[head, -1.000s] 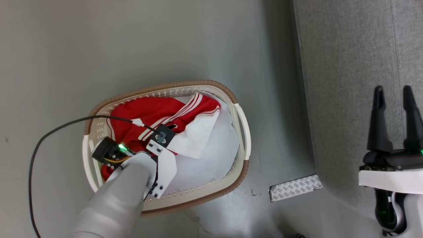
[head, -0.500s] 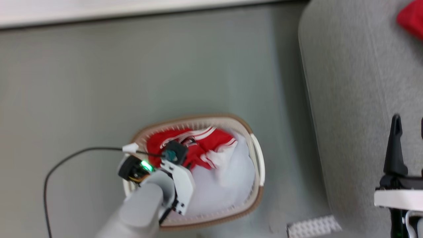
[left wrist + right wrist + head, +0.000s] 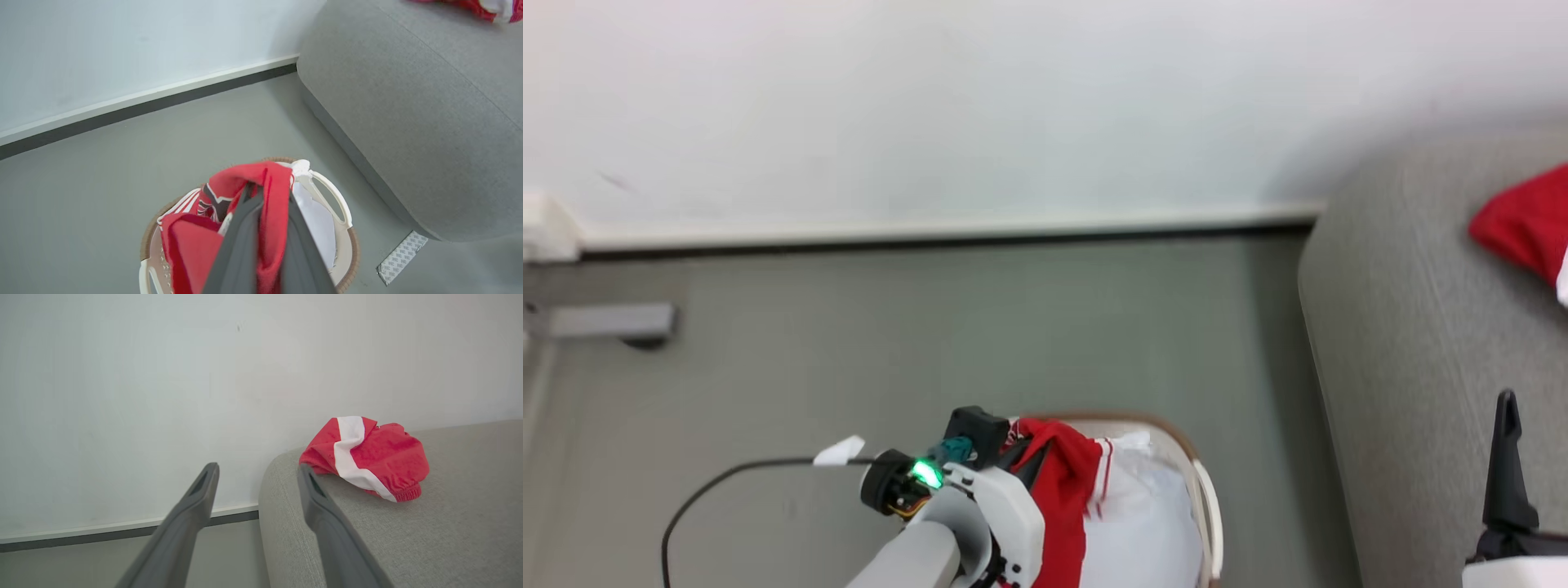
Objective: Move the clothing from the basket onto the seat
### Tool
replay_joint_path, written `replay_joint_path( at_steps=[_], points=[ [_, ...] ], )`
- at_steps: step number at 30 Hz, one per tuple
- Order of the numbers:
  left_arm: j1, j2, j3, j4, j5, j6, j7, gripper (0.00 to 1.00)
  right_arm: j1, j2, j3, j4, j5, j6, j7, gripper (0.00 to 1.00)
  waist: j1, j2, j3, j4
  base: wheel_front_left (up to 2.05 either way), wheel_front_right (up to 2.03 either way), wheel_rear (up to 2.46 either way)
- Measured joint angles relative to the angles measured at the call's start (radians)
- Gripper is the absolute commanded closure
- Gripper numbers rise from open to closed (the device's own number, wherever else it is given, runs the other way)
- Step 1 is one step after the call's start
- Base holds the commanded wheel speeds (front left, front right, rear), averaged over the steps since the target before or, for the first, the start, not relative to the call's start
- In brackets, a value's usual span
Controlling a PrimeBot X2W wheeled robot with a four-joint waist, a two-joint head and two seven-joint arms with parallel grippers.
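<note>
One grey seat [image 3: 1405,343] beside grey floor [image 3: 980,327], white wall [image 3: 931,106] behind the basket [image 3: 1207,514]

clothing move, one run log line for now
left end effector: shut on red garment over basket | right end effector: open, empty | other garment on seat

red clothing [image 3: 1062,486], basket [image 3: 1207,510], grey seat [image 3: 1405,327]

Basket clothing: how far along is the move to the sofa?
Done: one red-and-white garment lies on the sofa. In hand: left gripper, jaws shut on a red striped garment, lifted partly out of the basket. Left: carry it over to the sofa.
</note>
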Motion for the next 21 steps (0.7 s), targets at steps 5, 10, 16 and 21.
replay_joint_path(
  at_steps=[5, 10, 16, 21],
  points=[
    [0.069, 0.045, 0.036, -0.129, -0.023, 0.044, -0.017, 1.00, 0.054, 0.000, -0.007, 0.004, -0.010, 0.000, 0.000, 0.00, 0.0000, 0.0000, -0.098, 0.027, 0.00, 0.00, 0.00],
    [0.145, 0.109, 0.071, -0.284, -0.049, 0.090, -0.024, 1.00, 0.101, 0.000, -0.012, 0.001, -0.038, 0.000, 0.000, 0.00, 0.0000, 0.0000, -0.171, 0.047, 0.00, 0.00, 0.00],
    [0.264, 0.180, 0.133, -0.469, -0.083, 0.156, -0.026, 1.00, 0.144, -0.002, -0.012, -0.001, -0.043, 0.000, 0.000, 0.00, 0.0000, 0.0000, -0.237, 0.055, 0.00, 0.00, 0.00],
    [0.357, 0.234, 0.159, -0.589, -0.106, 0.189, -0.013, 1.00, 0.190, -0.021, -0.008, -0.002, -0.021, 0.000, 0.000, 0.00, 0.0000, 0.0000, -0.285, 0.059, 0.00, 0.00, 0.00]
  ],
)
